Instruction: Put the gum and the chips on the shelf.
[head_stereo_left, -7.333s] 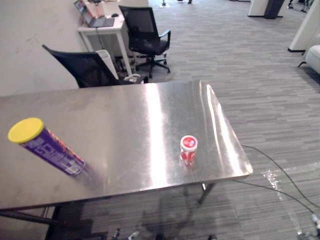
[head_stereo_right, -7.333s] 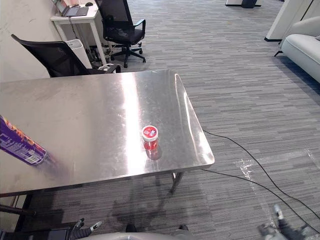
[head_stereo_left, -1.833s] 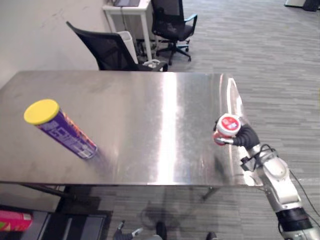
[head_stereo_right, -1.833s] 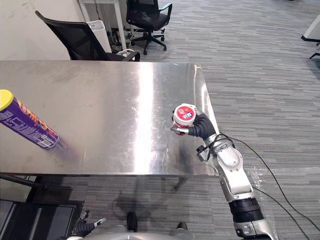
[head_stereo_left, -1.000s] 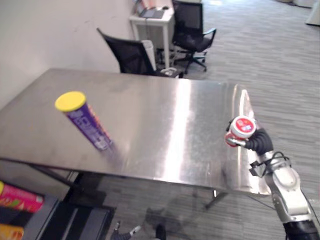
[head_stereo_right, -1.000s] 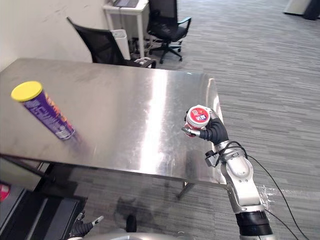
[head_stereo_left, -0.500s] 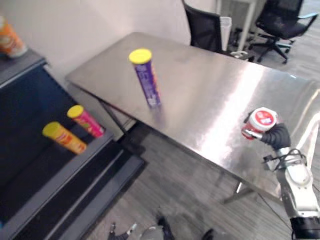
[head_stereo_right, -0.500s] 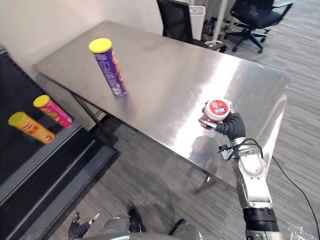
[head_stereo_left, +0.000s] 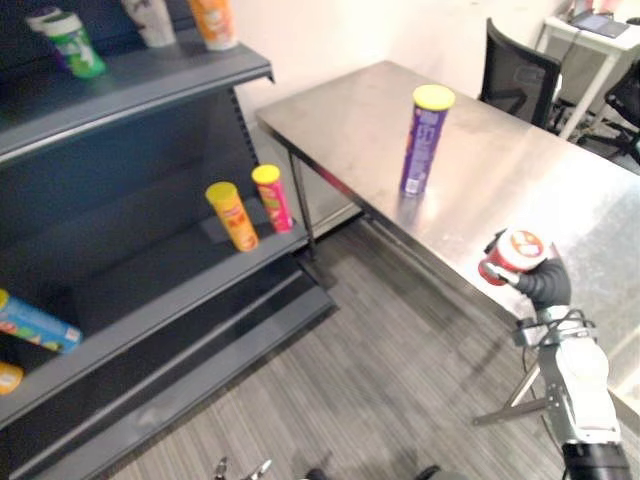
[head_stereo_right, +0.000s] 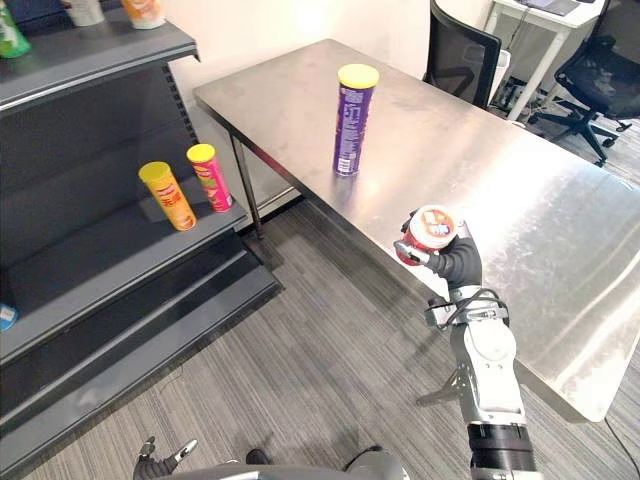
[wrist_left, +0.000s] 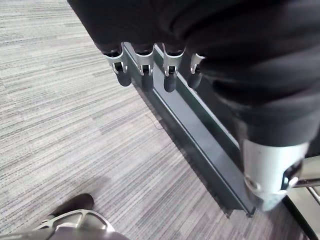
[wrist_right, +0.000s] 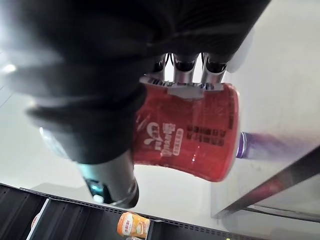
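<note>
The gum (head_stereo_right: 432, 228) is a small red tub with a white lid, and it's off the table (head_stereo_right: 560, 260), clamped in the right hand (head_stereo_right: 455, 262). The fingers wrap one side of the body and the thumb takes the other, lid pointing up and a bit tilted. It looks like light, stiff plastic with slick sides, so I'd guess squeezing won't hurt it, but it could slide out if the grip loosens. Round the body just under the lid seems like the right place to hold it. The chips (head_stereo_right: 352, 118) are a tall purple can with a yellow lid, standing upright on the table well beyond the hand, toward the shelf side. That one's probably light too, a stiff tube that tips easily, so I'd take it round the middle rather than near the top. The shelf (head_stereo_right: 90, 250) is way off to the hand's left across open floor, with a yellow can (head_stereo_right: 168, 195) and a pink can (head_stereo_right: 210, 177) already on one level. The left hand (wrist_left: 150, 65) hangs low over the carpet, fingers loose and holding nothing.
</note>
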